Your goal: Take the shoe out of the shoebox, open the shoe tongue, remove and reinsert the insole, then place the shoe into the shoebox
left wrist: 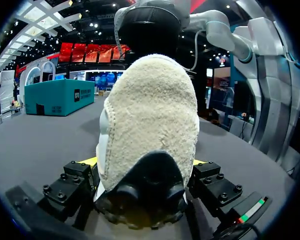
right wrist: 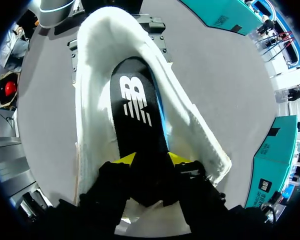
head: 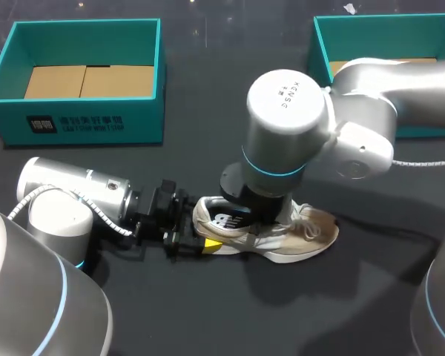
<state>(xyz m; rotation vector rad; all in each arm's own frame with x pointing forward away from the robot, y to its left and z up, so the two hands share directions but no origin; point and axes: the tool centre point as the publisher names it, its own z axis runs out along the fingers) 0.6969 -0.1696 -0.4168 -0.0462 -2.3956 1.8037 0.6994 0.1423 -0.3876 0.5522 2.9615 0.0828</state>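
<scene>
The dark table [head: 208, 311] fills the head view. My right arm [head: 356, 111] comes in from 3 o'clock and bends down over the middle. My left arm [head: 74, 193] lies low from 8 o'clock, pointing toward 3 o'clock.

Two open teal shoeboxes stand at the far side. The left shoebox [head: 81, 74] is at 10 o'clock, with its bare cardboard floor showing. The right shoebox [head: 386, 37] is at 2 o'clock, partly behind the right arm.

The shoe [head: 315, 230], white and beige, is outside both boxes. It rests on the table just toward 6 o'clock from the middle, heel at 9 o'clock and toe at 3 o'clock. It is well apart from either box.

The black insole [right wrist: 135, 110] lies inside the shoe.

The left gripper [left wrist: 145, 165] clamps the shoe's heel, with a yellow tip on either side of it. The right gripper [right wrist: 151, 160] stands over the shoe opening with its yellow tips apart.
</scene>
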